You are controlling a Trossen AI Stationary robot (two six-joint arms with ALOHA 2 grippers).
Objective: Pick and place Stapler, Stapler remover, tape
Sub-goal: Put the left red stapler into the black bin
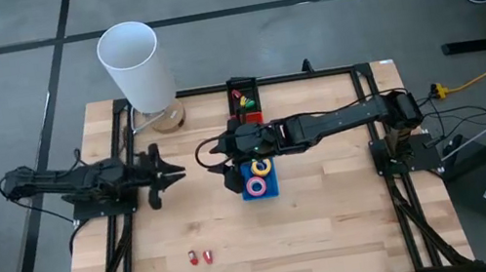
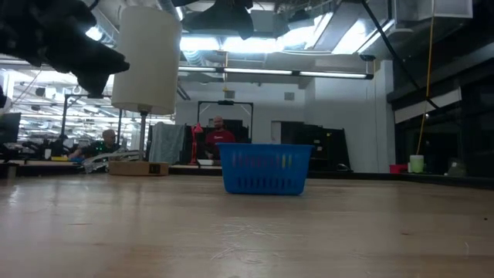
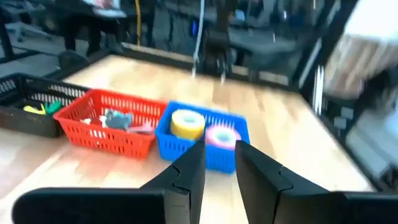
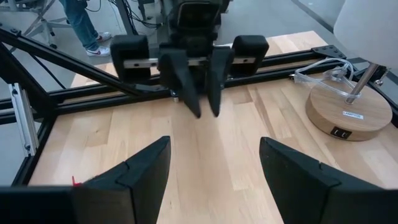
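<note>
Yellow and pink tape (image 1: 257, 178) is already binned in the blue basket (image 1: 273, 189); two red bits (image 1: 199, 257) at 7 o'clock are left. Right gripper (image 1: 229, 170) is spread wide, nothing held; left gripper (image 1: 169, 176) is narrowly parted, nothing held.

Left tool (image 4: 200, 93) facing right tool (image 4: 214, 165)

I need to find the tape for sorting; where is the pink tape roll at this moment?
In the high view the pink tape roll lies in the blue basket at the table's middle, beside the yellow tape roll, under the right pincer.
</note>
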